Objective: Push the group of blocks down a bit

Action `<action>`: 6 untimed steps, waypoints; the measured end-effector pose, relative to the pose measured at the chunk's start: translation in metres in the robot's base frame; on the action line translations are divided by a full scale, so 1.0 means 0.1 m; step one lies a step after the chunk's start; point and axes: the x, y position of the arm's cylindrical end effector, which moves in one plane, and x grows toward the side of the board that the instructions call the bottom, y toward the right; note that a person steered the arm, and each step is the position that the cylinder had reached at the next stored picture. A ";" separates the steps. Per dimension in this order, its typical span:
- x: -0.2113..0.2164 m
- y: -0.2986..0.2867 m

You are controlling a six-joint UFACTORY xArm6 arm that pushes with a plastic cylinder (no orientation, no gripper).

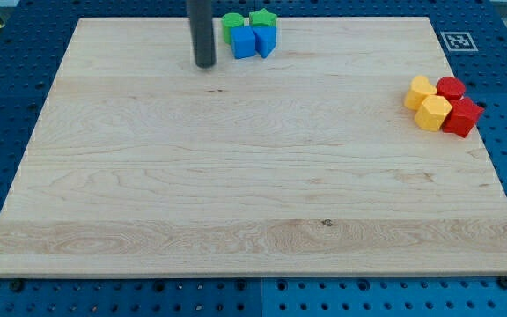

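On the pale wooden board [236, 176], my tip [204, 65] stood just left of the green and blue block cluster [250, 35]; the yellow and red block cluster [444, 104] sat, seemingly touching, at the view's right.

Two green blocks [246, 24] and two blue blocks [253, 40] are sitting clustered at the table's 12 o'clock edge, the blue pair touching at the greens' 6 o'clock.

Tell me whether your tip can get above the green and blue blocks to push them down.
Probably yes: my tip sits just left of the green and blue blocks, nothing between, but little board remains above them.
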 end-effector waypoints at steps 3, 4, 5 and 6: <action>-0.83 0.76; -0.83 1.29; -0.79 1.48; -0.79 1.24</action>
